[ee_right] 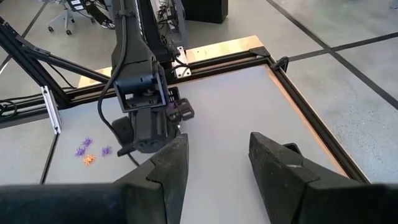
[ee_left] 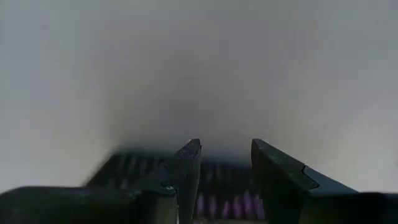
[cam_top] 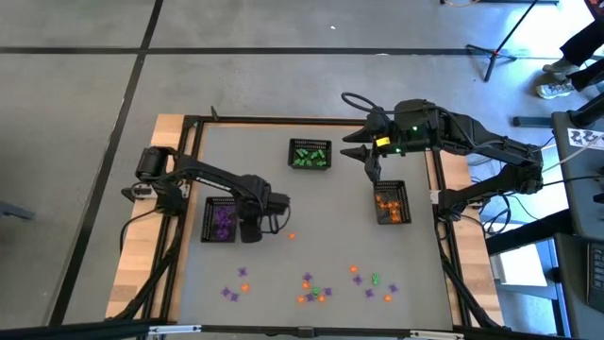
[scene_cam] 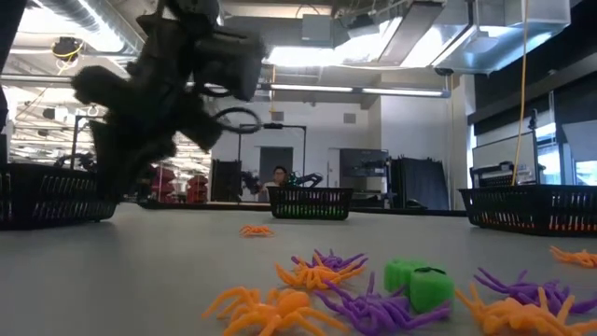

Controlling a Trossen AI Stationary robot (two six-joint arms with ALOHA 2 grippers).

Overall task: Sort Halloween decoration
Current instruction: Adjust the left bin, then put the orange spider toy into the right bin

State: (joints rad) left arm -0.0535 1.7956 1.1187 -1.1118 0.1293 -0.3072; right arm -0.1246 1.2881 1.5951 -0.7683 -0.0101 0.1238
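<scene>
Halloween decoration [cam_top: 316, 288]: purple, orange and green trinkets lie scattered loose at the near edge of the worktop [cam_top: 311, 212], unsorted. Three baskets each hold one colour: purple [cam_top: 221, 220] left, green [cam_top: 310, 154] far, orange [cam_top: 391, 202] right. Left gripper [cam_top: 253, 229] beside the purple basket, jaws parted, empty. Right gripper [cam_top: 363, 156] between green and orange baskets, jaws parted, empty; likely between drops.

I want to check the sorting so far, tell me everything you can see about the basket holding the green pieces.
The green basket is a black mesh rectangular tray, seemingly moulded plastic, sitting flat near the table's far edge, roughly midway between the arms. Only green trinkets show inside it. In the low view it stands upright with nothing touching it. The right gripper hangs open just beside it, apart from it.
</scene>
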